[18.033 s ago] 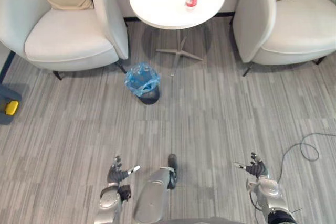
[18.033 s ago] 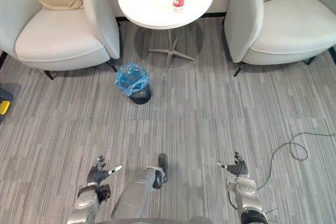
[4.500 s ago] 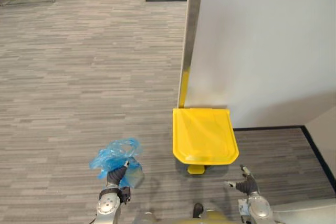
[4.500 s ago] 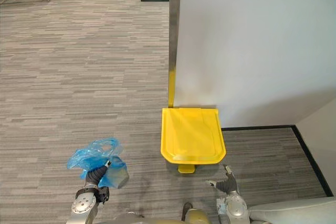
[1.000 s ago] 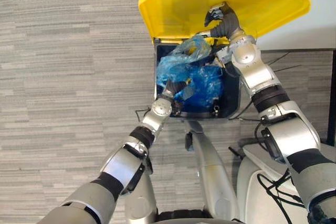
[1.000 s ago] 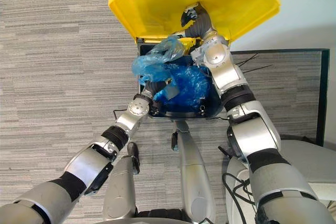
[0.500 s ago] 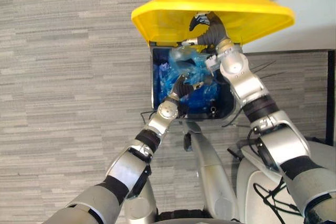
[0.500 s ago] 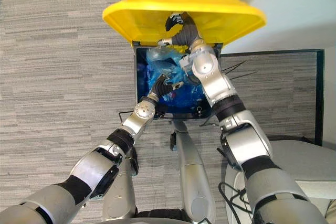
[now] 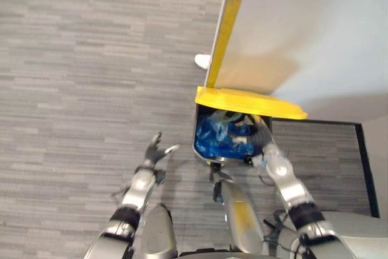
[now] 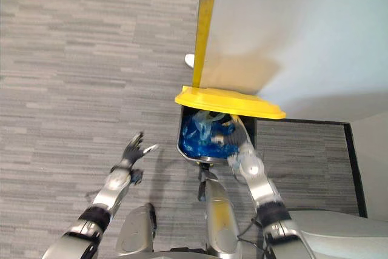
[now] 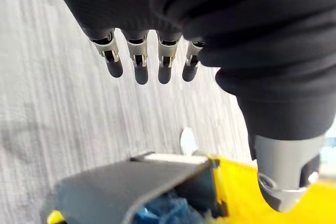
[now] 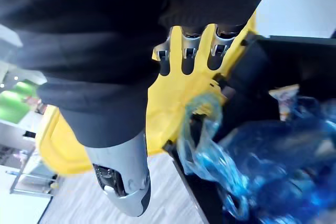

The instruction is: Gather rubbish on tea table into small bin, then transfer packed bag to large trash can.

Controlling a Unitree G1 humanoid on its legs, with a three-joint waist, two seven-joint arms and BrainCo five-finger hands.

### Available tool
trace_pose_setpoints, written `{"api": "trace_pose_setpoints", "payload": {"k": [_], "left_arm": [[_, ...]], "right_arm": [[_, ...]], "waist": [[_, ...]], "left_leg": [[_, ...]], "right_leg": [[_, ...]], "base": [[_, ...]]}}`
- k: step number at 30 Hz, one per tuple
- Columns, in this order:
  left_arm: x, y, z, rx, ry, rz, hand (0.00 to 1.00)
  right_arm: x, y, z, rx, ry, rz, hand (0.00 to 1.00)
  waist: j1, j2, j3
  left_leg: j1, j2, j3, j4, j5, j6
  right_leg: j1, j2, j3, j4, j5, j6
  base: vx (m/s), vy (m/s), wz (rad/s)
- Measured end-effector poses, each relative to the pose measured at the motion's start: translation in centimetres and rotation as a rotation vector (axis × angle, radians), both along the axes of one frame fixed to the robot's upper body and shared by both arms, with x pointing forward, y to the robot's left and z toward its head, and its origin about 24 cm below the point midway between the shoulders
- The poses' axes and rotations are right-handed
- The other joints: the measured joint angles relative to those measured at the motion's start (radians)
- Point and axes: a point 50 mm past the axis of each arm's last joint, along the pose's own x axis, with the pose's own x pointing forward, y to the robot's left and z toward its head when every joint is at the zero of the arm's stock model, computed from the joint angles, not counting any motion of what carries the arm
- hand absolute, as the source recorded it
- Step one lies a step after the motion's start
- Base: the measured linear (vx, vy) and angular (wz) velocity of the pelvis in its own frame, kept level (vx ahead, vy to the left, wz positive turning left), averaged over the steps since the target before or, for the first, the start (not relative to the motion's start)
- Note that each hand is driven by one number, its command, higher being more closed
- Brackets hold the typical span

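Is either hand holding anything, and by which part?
Nothing. Left hand open above the floor; right hand open by the yellow lid; the blue bag lies in the trash can.

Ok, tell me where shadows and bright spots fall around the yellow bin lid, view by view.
Left eye view: the flat yellow plastic lid throws a soft shadow, yellow-tinged near it, up the pale grey wall panel. Right wrist view: the crumpled blue plastic bag catches highlights inside the shaded black bin.

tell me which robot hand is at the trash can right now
The right robot hand, under the yellow lid at the rim of the trash can, beside the blue bag inside. The left robot hand hangs open over the carpet, apart from the can.
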Motion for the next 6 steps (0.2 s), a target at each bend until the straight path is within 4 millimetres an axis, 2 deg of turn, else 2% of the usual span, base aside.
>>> {"api": "trace_pose_setpoints", "payload": {"k": [1,2,3,4,5,6], "left_arm": [[-1.5,0.4,-0.2,0.001,0.019,0.01,0.0],[-2.2,0.4,-0.3,-0.005,0.025,0.01,0.0],[-3.2,0.5,-0.3,-0.012,0.032,0.01,0.0],[-3.4,0.5,-0.3,-0.014,0.03,0.009,0.0],[-3.9,-0.5,-0.8,-0.059,0.04,0.016,0.0],[-4.1,-1.0,-0.9,-0.077,0.041,0.019,0.0]], "right_arm": [[-1.9,-0.5,-1.5,0.004,0.07,-0.029,0.0],[-2.9,-0.7,-2.2,0.01,0.107,-0.042,0.0],[-4.5,-0.9,-3.3,0.021,0.164,-0.072,0.0],[-5.3,-1.1,-3.7,0.024,0.186,-0.084,0.0],[-6.4,-1.7,-4.3,0.032,0.225,-0.114,0.0],[-6.9,-1.8,-4.5,0.034,0.237,-0.124,0.0]], "waist": [[-0.001,-0.006,-0.029],[-0.001,-0.012,-0.046],[0.001,-0.023,-0.078],[0.002,-0.038,-0.089],[0.002,-0.011,-0.109],[0.003,-0.004,-0.125]], "left_leg": [[0.008,0.005,0.0,-0.036,0.023,-0.007],[0.008,0.005,-0.001,-0.051,0.032,-0.01],[-0.005,0.007,0.0,-0.057,0.04,-0.02],[-0.011,0.009,0.001,-0.059,0.044,-0.026],[-0.021,0.017,0.01,-0.11,0.079,-0.035],[-0.017,0.022,0.023,-0.143,0.101,-0.037]], "right_leg": [[0.042,-0.003,0.015,0.096,-0.044,0.009],[0.074,-0.007,0.026,0.124,-0.055,0.013],[0.134,-0.013,0.043,0.102,-0.094,0.049],[0.141,-0.005,0.039,0.068,-0.101,0.06],[0.171,0.028,0.021,-0.057,-0.101,0.06],[0.192,0.042,0.019,-0.128,-0.102,0.06]], "base": [[-0.02,-0.064,0.01],[0.0,-0.126,-0.06],[-0.01,-0.138,-0.13],[-0.02,-0.145,-0.2],[-0.02,-0.115,-0.25],[-0.02,-0.082,-0.18]]}}
